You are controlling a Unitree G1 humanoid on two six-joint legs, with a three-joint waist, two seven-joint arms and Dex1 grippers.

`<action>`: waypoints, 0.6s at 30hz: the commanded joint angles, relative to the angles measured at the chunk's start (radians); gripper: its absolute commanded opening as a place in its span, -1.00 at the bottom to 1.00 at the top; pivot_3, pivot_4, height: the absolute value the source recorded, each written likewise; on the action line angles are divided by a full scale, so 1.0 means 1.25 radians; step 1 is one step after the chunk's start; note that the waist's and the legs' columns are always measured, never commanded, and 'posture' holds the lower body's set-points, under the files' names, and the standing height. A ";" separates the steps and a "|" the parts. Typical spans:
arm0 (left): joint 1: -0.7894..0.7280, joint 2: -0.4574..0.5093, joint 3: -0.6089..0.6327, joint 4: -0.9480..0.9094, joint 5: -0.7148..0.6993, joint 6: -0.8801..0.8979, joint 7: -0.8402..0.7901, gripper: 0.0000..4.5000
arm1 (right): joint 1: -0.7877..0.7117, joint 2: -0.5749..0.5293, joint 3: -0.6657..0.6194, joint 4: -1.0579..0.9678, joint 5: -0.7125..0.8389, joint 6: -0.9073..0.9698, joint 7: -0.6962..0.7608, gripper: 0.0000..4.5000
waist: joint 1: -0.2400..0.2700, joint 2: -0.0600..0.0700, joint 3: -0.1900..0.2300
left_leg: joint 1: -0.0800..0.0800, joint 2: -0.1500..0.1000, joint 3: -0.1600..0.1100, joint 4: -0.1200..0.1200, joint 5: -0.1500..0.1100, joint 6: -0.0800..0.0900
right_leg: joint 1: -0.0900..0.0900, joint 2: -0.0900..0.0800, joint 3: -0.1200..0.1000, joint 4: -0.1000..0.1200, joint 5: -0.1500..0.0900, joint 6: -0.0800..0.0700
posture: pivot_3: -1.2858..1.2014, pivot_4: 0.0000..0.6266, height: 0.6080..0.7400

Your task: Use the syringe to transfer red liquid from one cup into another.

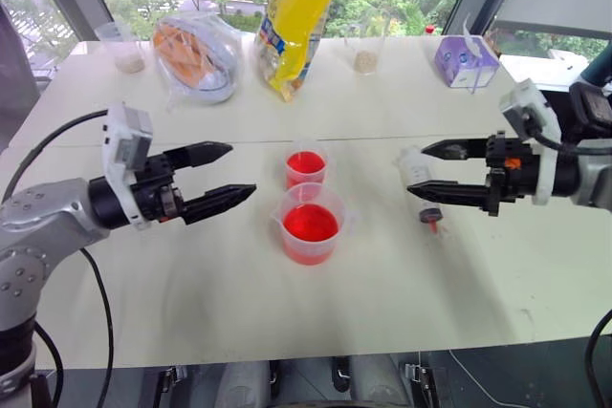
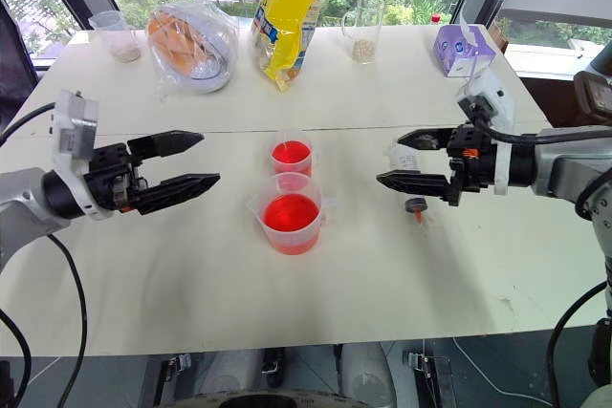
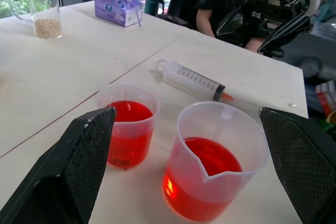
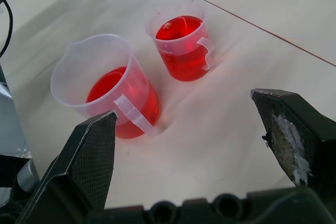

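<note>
The syringe [image 1: 422, 190] lies flat on the table [image 1: 191, 284], at 3 o'clock from the beaker [image 1: 310, 225], under the right gripper [image 1: 421, 169], unheld. Both beaker and small cup [image 1: 307, 168], at the beaker's 12 o'clock, hold red liquid [image 1: 310, 223], so some transfer may already be done; I can't tell how much. Both grippers hang spread wide and empty, the left gripper [image 1: 231, 172] at 9 o'clock. Bare tabletop surrounds the cups; the near edge is well apart.

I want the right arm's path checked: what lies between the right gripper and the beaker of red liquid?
Only bare table lies between the open right gripper and the beaker in the left eye view; the syringe lies under the gripper itself.
</note>
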 commanded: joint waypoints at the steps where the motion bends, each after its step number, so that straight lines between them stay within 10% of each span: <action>1: -0.014 0.004 -0.001 0.001 0.002 -0.015 -0.007 1.00 | -0.013 -0.002 -0.017 -0.010 0.009 -0.006 -0.008 0.98 | 0.000 0.000 0.000 | 0.000 0.000 0.000 0.000 0.000 0.000 | 0.000 0.000 0.000 0.000 0.000 0.000 | 0.03 -0.52 1.00; 18: -0.061 -0.029 -0.041 0.022 0.031 -0.043 -0.015 1.00 | -0.014 -0.009 0.001 0.020 -0.034 -0.046 -0.012 0.98 | 0.000 0.000 0.000 | 0.000 0.000 0.000 0.000 0.000 0.000 | 0.000 0.000 0.000 0.000 0.000 0.001 | 0.03 -0.52 1.00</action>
